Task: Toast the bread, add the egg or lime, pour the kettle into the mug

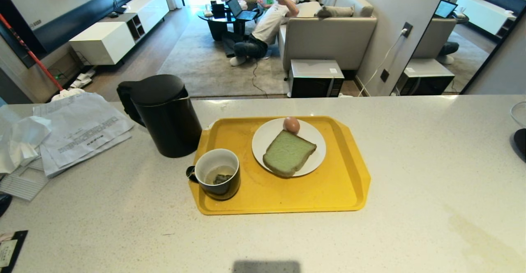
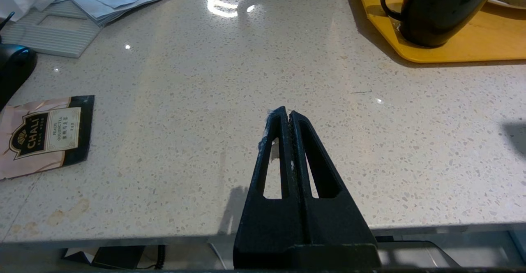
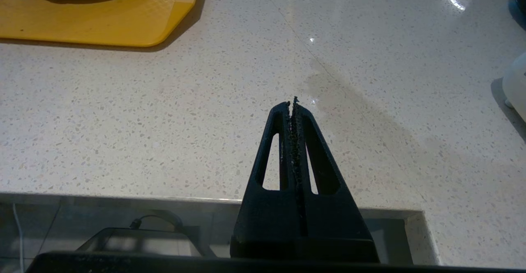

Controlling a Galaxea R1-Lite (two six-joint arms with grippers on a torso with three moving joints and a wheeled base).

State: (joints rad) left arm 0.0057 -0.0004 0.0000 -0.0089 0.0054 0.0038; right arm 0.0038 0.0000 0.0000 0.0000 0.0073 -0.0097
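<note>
Black kettle [image 1: 164, 114] upright, handle toward far-left.

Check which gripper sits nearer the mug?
Left. The left gripper, shut, hangs over the near counter edge with the mug just ahead; the right gripper, shut, sits to the right of the tray.

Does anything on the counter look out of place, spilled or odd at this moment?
Mostly tidy. The egg sits loose at the plate's rim against the bread, so it might roll. The mug stands at the very edge of the tray. A faint stain marks the counter, and papers lie untidily beside the kettle.
</note>
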